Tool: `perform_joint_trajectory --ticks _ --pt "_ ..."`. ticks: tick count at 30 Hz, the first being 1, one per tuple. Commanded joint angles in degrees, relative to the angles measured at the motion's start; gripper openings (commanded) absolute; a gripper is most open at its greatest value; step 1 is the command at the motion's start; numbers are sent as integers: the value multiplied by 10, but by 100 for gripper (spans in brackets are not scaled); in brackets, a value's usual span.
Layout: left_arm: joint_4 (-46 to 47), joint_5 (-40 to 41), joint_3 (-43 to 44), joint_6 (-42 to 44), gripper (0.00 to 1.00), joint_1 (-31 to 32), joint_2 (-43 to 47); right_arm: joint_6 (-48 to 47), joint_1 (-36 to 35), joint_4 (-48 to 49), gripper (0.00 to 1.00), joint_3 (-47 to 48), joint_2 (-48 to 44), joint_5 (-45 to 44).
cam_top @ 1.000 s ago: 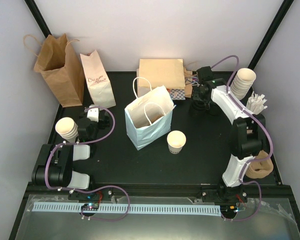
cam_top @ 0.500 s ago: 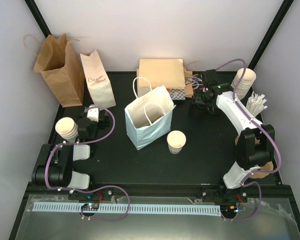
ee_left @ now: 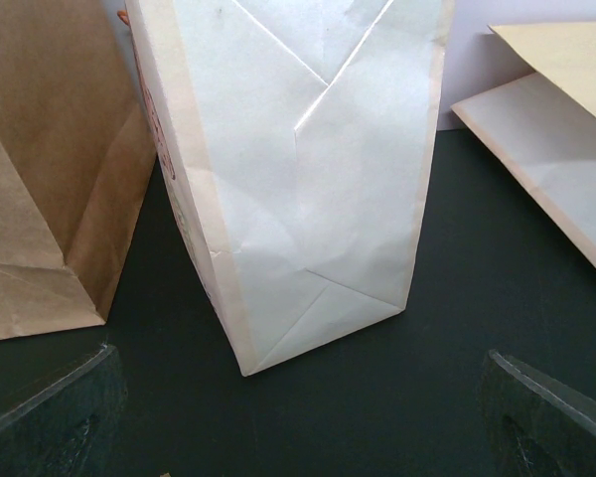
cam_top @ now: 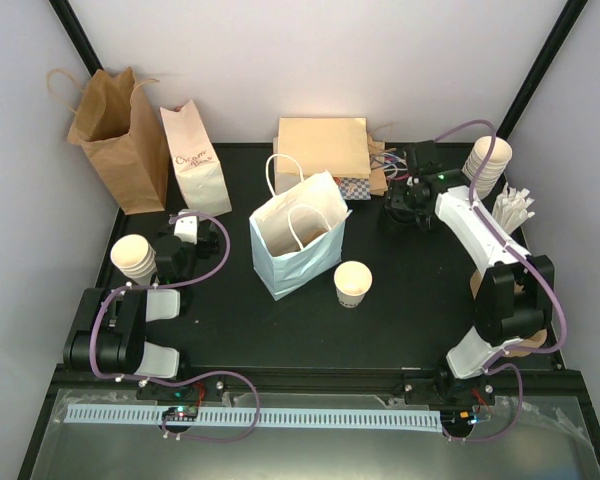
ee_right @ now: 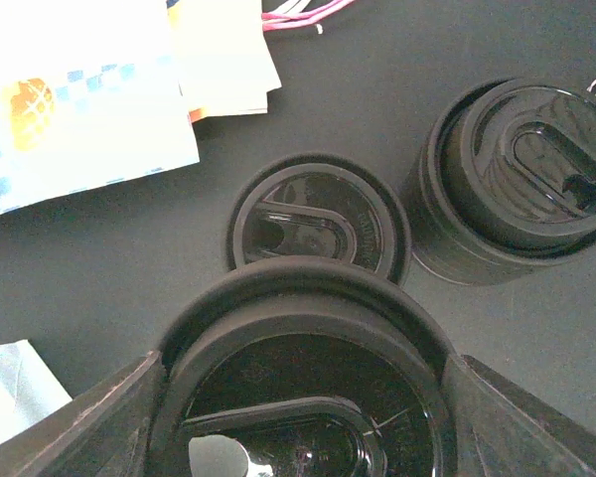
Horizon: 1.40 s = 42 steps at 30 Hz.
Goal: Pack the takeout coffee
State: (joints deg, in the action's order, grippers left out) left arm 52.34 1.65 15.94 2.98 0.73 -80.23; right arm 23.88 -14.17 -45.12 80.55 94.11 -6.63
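Far L at the back: brown bag (cam_top: 108, 135), open top, no print seen. Just R of it, white bag (cam_top: 195, 160) w/ reddish script, 1st word looks like "Cream", rest too small to read. Nearer, at the L edge, a cup stack (cam_top: 135, 257), beside the folded L arm.

L gripper (ee_left: 298, 407): jaws wide apart, nothing betw. them, pointing at the foot of the white bag, not touching it.

Centre: pale handled bag (cam_top: 295, 240), open, standing on the table (cam_top: 410, 310). Behind it a flat tan bag (cam_top: 322, 148). At that bag's R edge, a blue/white checked paper (ee_right: 70, 109) w/ an orange spot; no words legible.

Cup (cam_top: 353, 283): upright on the table, just R of the handled bag's near corner, mouth open, no lid on it. Small dark print near its base, unreadable. It sits betw. the two arms, well apart from both grippers, nearer the front than the R gripper and to its L.

R gripper (ee_right: 303, 397): at back R, fingers against both sides of a black lid (ee_right: 298, 298), gripping it; it's off the table. Past it a loose lid (ee_right: 318, 224) lies flat, w/ a lid stack (ee_right: 521, 179) just R of that.

Far R: 2nd cup stack (cam_top: 487, 165), then white paper sticks (cam_top: 513, 205).
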Motion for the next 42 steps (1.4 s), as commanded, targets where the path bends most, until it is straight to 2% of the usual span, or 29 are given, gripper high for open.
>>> perform_joint_trajectory --ticks 1,18,42 --pt "11 -13 18 0 99 1 10 -4 -4 -1 76 -9 -31 9" --pt "11 -13 18 0 99 1 9 -4 -31 -8 76 -92 -90 13" --pt "11 -13 18 0 99 1 9 -1 -38 -13 75 -122 -123 21"
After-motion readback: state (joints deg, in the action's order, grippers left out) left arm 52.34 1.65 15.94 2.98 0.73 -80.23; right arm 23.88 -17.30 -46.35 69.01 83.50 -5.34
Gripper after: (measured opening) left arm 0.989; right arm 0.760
